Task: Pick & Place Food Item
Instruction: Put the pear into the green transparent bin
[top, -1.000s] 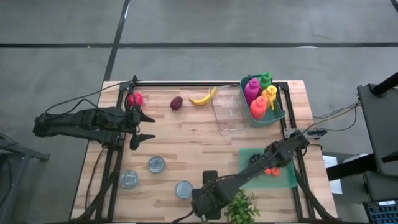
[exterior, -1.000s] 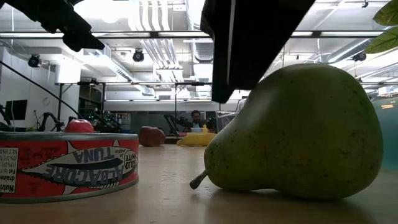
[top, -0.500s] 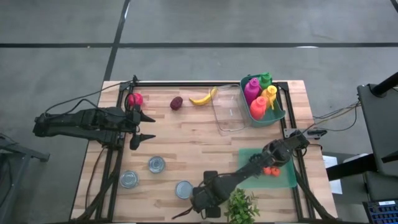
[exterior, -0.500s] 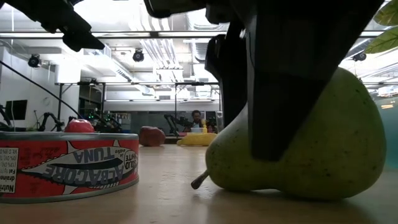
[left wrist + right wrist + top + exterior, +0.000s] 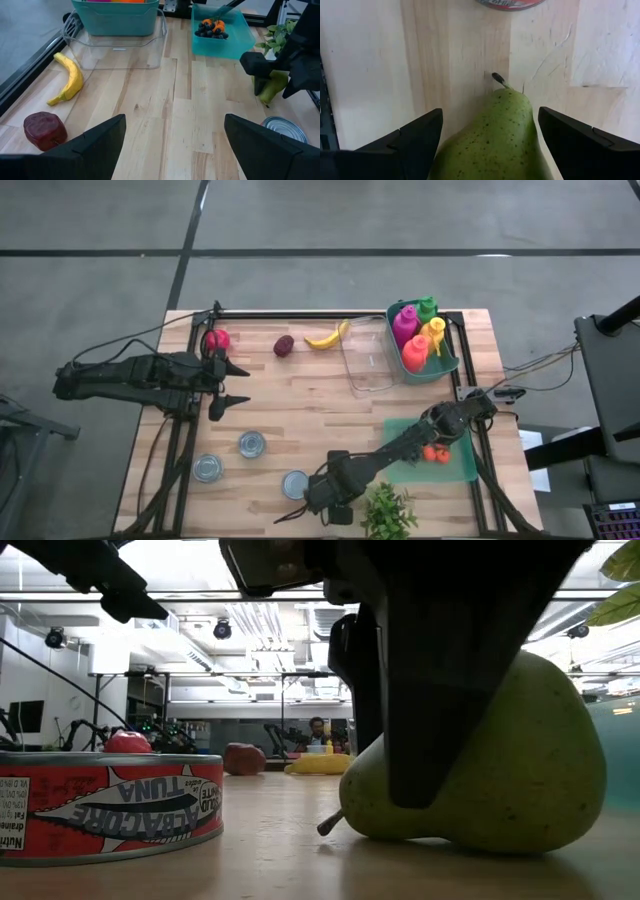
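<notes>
A green pear (image 5: 490, 140) lies on its side on the wooden table near its near edge, stem (image 5: 498, 78) toward a tuna can (image 5: 110, 805). My right gripper (image 5: 490, 112) points straight down over it, open, one finger on each side of the pear's narrower neck end. In the low view the pear (image 5: 520, 770) sits behind a dark finger (image 5: 430, 690). In the high view the right gripper (image 5: 325, 498) hides the pear. My left gripper (image 5: 243, 385) waits open above the table's left side. My right gripper comes at the pear from above, pointing down, its open fingers astride the neck end and lying across the pear. Whether either finger touches the skin I cannot tell. The pear rests on the table on its side.
Three cans (image 5: 253, 444) stand near the pear. At the far side lie a banana (image 5: 328, 337), a dark red fruit (image 5: 284, 345) and a red fruit (image 5: 217, 339). A clear container (image 5: 365, 360), a teal bin of bottles (image 5: 425, 340), a teal tray (image 5: 460, 465) and a leafy plant (image 5: 390, 515) fill the right.
My right gripper has come down over the pear and gone a little toward the table's left, its fingers now low on either side of the fruit. The pear has shifted slightly on the table, its stem end a bit higher than before.
</notes>
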Motion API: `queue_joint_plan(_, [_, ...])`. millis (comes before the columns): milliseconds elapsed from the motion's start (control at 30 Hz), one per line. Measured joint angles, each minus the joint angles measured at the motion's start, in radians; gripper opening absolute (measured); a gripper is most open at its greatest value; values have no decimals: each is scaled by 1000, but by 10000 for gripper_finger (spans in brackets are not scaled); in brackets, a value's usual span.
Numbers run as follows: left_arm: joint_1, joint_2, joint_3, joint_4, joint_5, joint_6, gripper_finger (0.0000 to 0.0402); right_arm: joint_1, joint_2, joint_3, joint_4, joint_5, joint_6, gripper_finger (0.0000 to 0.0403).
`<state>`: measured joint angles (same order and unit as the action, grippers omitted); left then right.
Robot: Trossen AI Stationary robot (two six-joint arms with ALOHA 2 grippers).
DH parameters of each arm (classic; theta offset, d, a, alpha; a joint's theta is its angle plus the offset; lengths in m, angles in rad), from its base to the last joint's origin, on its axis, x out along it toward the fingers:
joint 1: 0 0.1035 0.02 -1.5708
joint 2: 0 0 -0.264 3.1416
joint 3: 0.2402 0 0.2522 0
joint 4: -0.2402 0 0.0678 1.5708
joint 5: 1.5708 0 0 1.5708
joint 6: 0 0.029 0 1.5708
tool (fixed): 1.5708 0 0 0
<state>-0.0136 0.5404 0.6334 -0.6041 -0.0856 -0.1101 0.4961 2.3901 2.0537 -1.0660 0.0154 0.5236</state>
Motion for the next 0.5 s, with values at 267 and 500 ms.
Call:
queue_joint_plan(267, [0,0,0,0,0,0,343,-1,0,-7,-3,2,-3,327])
queue_joint_plan(500, [0,0,0,0,0,0,343,0,0,-7,-2,-14,-1,327])
